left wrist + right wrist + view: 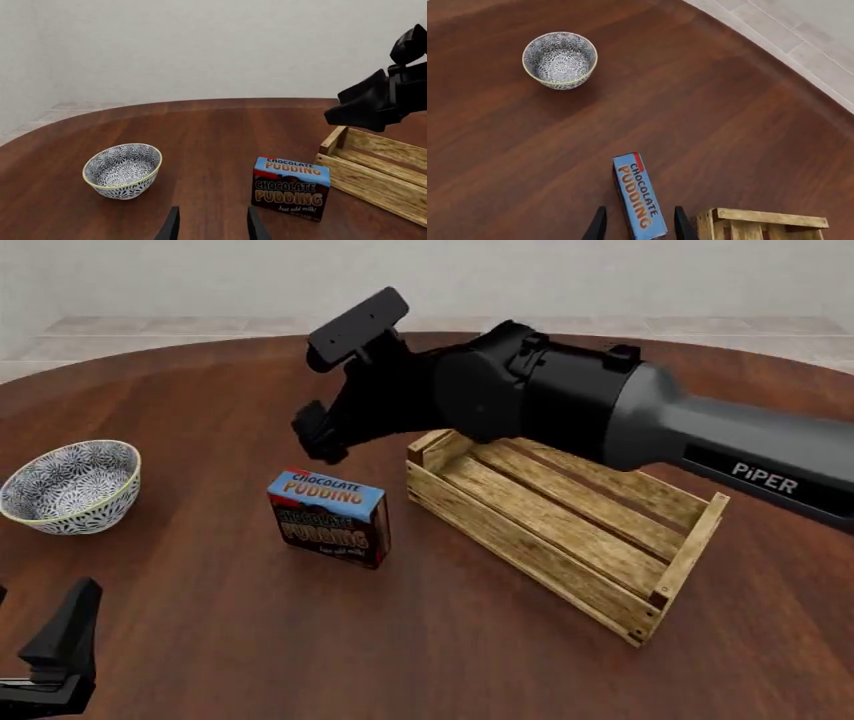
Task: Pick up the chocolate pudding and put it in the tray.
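The chocolate pudding [327, 517] stands upright on the table just left of the tray [521, 540], a slatted wooden crate. My right gripper [318, 435] hovers above and slightly behind the carton. It is open. In the right wrist view the carton's blue top [639, 196] lies in line with the gap between the fingers [598, 225], well below them. My left gripper [212, 227] is open and holds nothing, low at the near left of the table. From it the pudding [290, 187] shows ahead, beside the tray [373, 182].
A blue-white patterned bowl [70, 485] sits at the table's left, well away from the carton; it also shows in both wrist views as the bowl [123, 171] and the bowl [560, 60]. The right arm [601, 410] reaches over the crate's far end.
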Robot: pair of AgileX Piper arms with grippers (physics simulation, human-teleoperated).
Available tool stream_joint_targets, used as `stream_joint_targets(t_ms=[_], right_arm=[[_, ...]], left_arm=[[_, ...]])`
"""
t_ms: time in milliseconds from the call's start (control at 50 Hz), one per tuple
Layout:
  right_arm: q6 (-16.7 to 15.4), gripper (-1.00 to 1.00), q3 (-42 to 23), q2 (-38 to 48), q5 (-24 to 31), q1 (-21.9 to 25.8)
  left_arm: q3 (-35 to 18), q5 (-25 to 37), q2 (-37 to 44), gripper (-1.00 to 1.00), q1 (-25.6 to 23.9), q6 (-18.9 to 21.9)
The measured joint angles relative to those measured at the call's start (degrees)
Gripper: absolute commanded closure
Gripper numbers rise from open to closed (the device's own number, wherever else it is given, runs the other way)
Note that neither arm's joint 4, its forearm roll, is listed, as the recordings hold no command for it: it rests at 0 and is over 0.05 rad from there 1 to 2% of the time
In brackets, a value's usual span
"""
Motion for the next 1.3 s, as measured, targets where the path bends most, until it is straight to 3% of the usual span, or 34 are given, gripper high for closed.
stream_joint_targets(t_ms=[760,1300], right_arm=[[-12.3,-1.0,-1.4,3.6,6.9,2.6],[-16.5,-1.0,-6.7,7.3,12.2,1.1]], left_arm=[[0.0,0.0,0.0,-1.0,0.0,0.0],[0.0,0.0,0.0,-1.0,0.0,0.0]])
